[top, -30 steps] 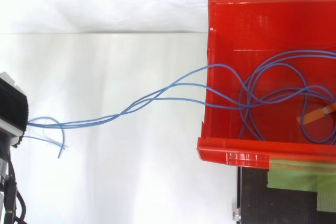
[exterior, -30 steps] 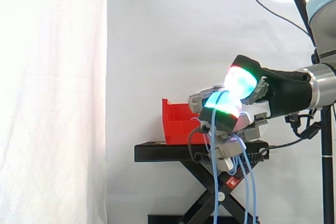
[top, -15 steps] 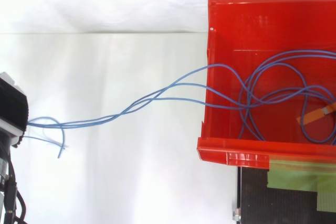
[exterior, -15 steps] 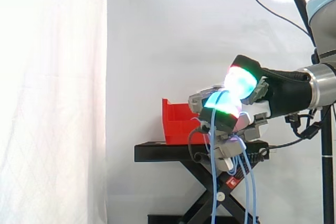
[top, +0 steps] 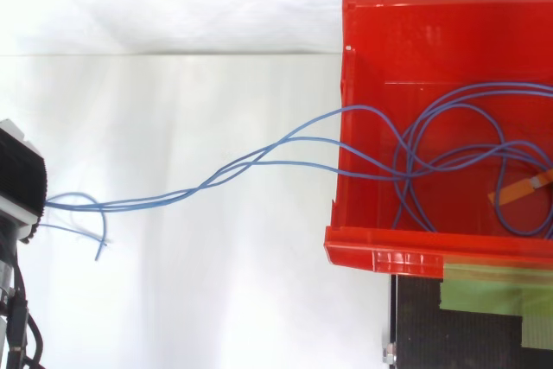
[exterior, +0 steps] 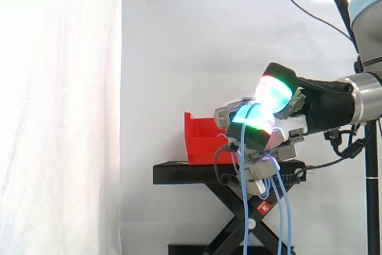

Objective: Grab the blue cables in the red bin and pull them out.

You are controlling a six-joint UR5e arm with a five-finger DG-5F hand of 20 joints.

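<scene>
Blue cables were seen partly out of the red bin: several loops lay tangled on its floor, while a few strands passed over its left wall and ran together through the air to the top view's left edge. They ended there at a black, ribbed part of the robot that was cut off by the frame. In the side view the hand was held just right of the bin, level with its top, its fingers curled round the cables, and the loose ends hung down from it past the bottom edge. The bin was set on a black stand before a white curtain, and its right part was cut off in the top view. An orange strip lay among the loops. Green tape was stuck on the stand below the bin. Raised marks on the bin's far wall and a small red label on the stand's leg could not be read.
</scene>
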